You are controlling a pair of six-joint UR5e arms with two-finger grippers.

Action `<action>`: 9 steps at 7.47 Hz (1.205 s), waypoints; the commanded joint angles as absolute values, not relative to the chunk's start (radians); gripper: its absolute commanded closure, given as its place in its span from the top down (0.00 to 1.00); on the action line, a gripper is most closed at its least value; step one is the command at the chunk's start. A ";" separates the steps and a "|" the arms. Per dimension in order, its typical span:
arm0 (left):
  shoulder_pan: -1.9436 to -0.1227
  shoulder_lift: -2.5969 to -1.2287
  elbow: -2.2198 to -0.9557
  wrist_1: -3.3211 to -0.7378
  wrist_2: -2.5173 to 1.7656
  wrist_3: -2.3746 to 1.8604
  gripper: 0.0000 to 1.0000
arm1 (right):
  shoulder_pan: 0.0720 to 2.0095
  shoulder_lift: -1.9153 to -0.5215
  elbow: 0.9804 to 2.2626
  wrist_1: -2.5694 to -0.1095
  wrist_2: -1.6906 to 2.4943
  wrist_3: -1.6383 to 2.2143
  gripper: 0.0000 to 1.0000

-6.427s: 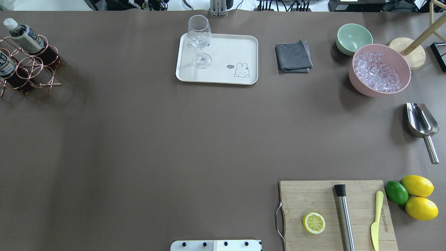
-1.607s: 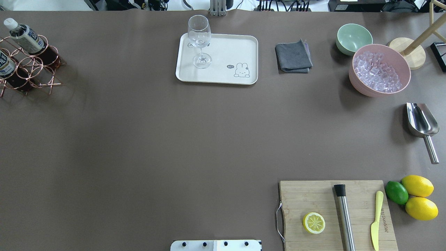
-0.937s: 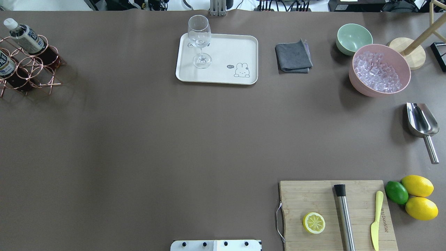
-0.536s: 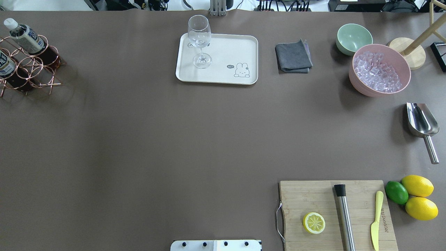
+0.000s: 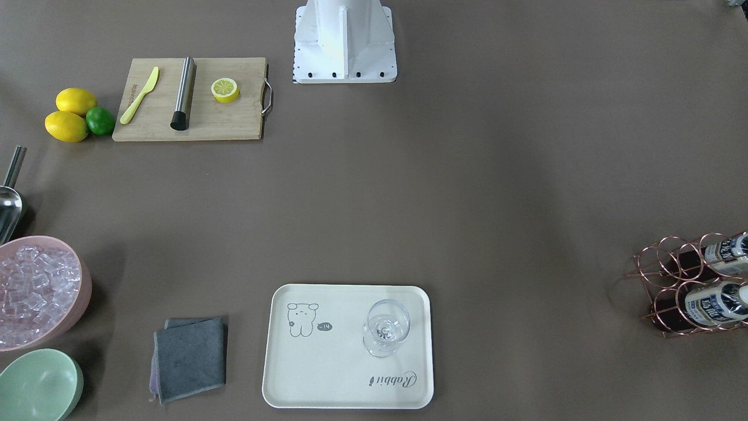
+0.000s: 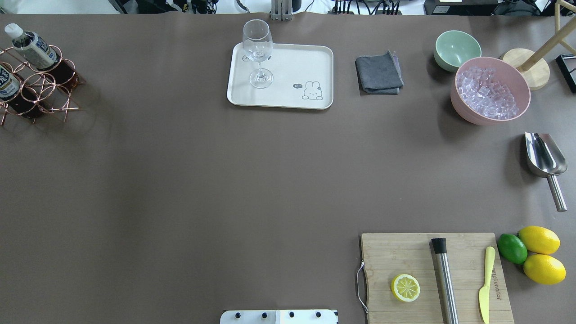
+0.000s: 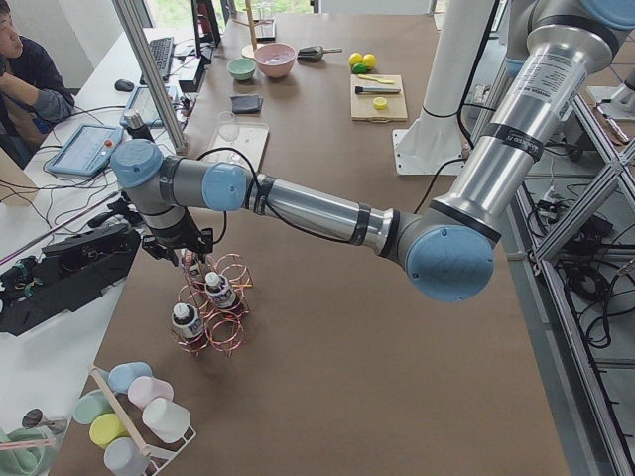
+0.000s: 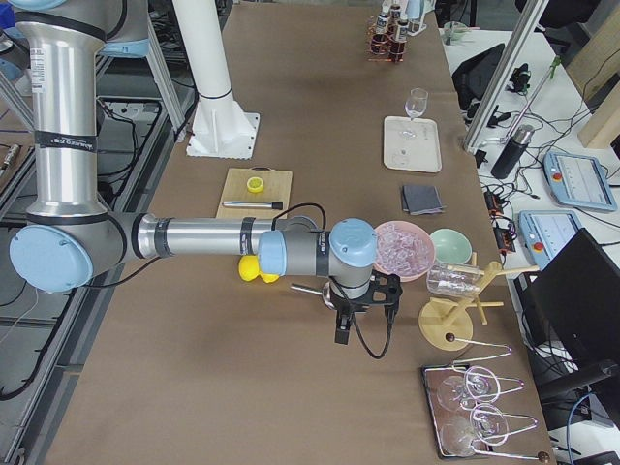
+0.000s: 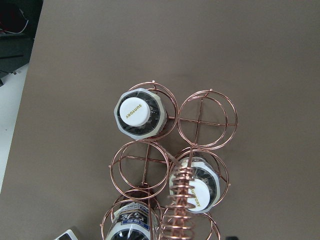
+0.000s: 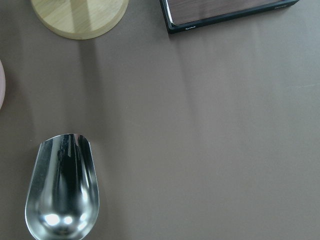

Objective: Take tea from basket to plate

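Note:
The tea bottles (image 6: 31, 45) stand in the copper wire basket (image 6: 45, 85) at the table's far left. The left wrist view looks straight down on the basket (image 9: 205, 120). It shows two white caps (image 9: 136, 113), and a third bottle's label at the bottom edge. In the exterior left view my left gripper (image 7: 189, 256) hangs just above the basket (image 7: 233, 297); I cannot tell if it is open. The cream plate (image 6: 292, 67) holds a stemmed glass (image 6: 257, 49). My right gripper (image 8: 344, 325) hovers over the table by the metal scoop; it is open.
A grey cloth (image 6: 379, 73), a green bowl (image 6: 456, 48) and a pink bowl of ice (image 6: 490, 90) sit right of the plate. The scoop (image 6: 544, 157), a cutting board (image 6: 434, 274) with half a lemon, and whole lemons (image 6: 540, 254) lie on the right.

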State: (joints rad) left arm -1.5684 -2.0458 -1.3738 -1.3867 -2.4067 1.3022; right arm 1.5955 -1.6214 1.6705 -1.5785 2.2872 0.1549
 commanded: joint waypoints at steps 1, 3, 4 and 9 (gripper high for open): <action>-1.568 -2.045 -1.374 -1.391 -2.407 1.304 0.63 | 1.595 -1.621 1.671 -1.578 2.287 0.155 1.00; -1.569 -2.040 -1.374 -1.401 -2.407 1.304 0.63 | 1.594 -1.621 1.671 -1.578 2.287 0.155 1.00; -1.569 -2.040 -1.374 -1.399 -2.407 1.304 0.60 | 1.594 -1.621 1.671 -1.578 2.287 0.155 1.00; -1.575 -2.045 -1.388 -1.388 -2.414 1.302 0.00 | 1.589 -1.620 1.671 -1.578 2.287 0.155 1.00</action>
